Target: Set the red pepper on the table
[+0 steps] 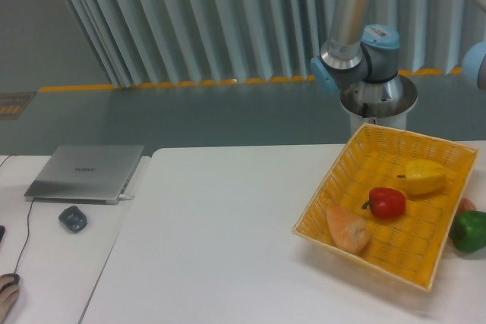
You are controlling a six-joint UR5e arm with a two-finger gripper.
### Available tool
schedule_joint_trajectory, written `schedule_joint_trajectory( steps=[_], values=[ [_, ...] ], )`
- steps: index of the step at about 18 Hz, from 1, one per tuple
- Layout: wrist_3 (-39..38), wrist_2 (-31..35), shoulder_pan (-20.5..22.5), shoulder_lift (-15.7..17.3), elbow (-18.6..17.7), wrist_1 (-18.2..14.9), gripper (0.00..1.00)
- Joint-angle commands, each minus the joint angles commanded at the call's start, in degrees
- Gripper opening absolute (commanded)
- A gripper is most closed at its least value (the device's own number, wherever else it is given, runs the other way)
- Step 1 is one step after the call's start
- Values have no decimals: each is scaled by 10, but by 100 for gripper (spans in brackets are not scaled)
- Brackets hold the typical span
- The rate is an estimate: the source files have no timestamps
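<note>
The red pepper (387, 202) lies in the yellow basket (321, 195) on the table (220, 248) — between a yellow pepper (424, 176) and a bread roll (348, 228). The gripper is out of view — only the arm (351, 17) shows.

The arm (357, 28) runs off the top edge, so its gripper is out of view. A second blue joint (477, 66) is cut by the right edge. Behind the basket's (319, 199) right wall, a reddish thing (465, 205) shows only a sliver. A hand (6, 297) is cropped at the near left corner. The dark small object (73, 218) beside the laptop (85, 172) is too small to identify.
</note>
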Motion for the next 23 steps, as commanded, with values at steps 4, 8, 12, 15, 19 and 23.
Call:
schedule_joint_trajectory(
  steps=[4, 8, 12, 15, 19, 23],
  values=[
    [1, -2, 2, 7, -1, -2, 100],
    [4, 0, -3, 19, -9, -4, 100],
    [-23, -5, -5, 43, -42, -3, 100],
    [-99, -7, -20, 58, -54, -4, 100],
    [-183, -24, -51, 87, -82, -4, 100],
    [-270, -28, -85, 105, -98, -5, 100]
  ],
)
